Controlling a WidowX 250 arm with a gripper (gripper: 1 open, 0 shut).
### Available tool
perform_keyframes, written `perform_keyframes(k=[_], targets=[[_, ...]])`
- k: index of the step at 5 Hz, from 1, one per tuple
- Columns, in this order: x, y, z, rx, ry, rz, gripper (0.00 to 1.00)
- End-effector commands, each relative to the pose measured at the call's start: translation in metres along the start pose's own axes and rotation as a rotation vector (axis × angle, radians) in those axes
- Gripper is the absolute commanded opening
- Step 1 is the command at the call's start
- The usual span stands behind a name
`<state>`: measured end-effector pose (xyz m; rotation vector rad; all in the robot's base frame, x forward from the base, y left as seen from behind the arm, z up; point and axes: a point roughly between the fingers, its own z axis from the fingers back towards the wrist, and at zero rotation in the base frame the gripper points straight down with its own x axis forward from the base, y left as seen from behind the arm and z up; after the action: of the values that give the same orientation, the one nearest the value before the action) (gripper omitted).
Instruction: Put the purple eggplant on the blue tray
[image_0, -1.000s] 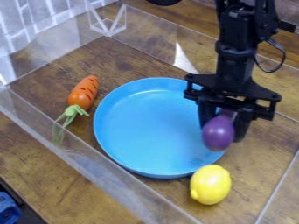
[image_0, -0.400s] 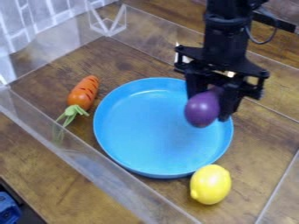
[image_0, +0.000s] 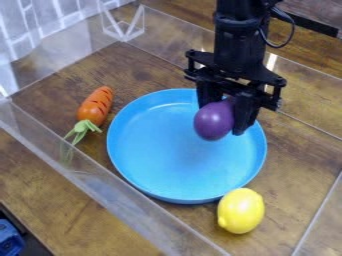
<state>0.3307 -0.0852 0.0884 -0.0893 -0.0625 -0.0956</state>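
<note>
The purple eggplant (image_0: 211, 121), a small glossy dark-purple oval, hangs above the blue tray, held between the black fingers of my gripper (image_0: 221, 115). The gripper points straight down and is shut on the eggplant. The blue tray (image_0: 154, 160) is a large round bright-blue plate on the wooden table, and the eggplant is over its upper right part, clear of its surface.
An orange carrot (image_0: 94, 106) with a green top lies left of the tray. A yellow lemon (image_0: 241, 210) sits at the tray's lower right rim. Clear plastic walls (image_0: 80, 60) enclose the wooden work area on the left, front and back.
The gripper, with the eggplant in it, has moved up and to the left, from the tray's right rim to over its upper right part. Carrot, lemon and tray have stayed put.
</note>
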Motion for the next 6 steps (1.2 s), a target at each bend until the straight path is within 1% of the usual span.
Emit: perform_keyframes(k=[1, 2, 3, 4, 5, 6], targets=[[0.012, -0.001, 0.016, -0.013, -0.075, 0.009, 0.0], [0.015, 0.0, 0.002, -0.015, -0.074, 0.025, 0.0], [0.022, 0.002, -0.017, -0.009, -0.074, 0.043, 0.0], [0.026, 0.02, -0.026, 0.002, -0.079, 0.111, 0.0], [0.028, 0.037, -0.031, 0.008, -0.093, 0.189, 0.0], [0.025, 0.046, -0.032, 0.01, -0.102, 0.259, 0.0]])
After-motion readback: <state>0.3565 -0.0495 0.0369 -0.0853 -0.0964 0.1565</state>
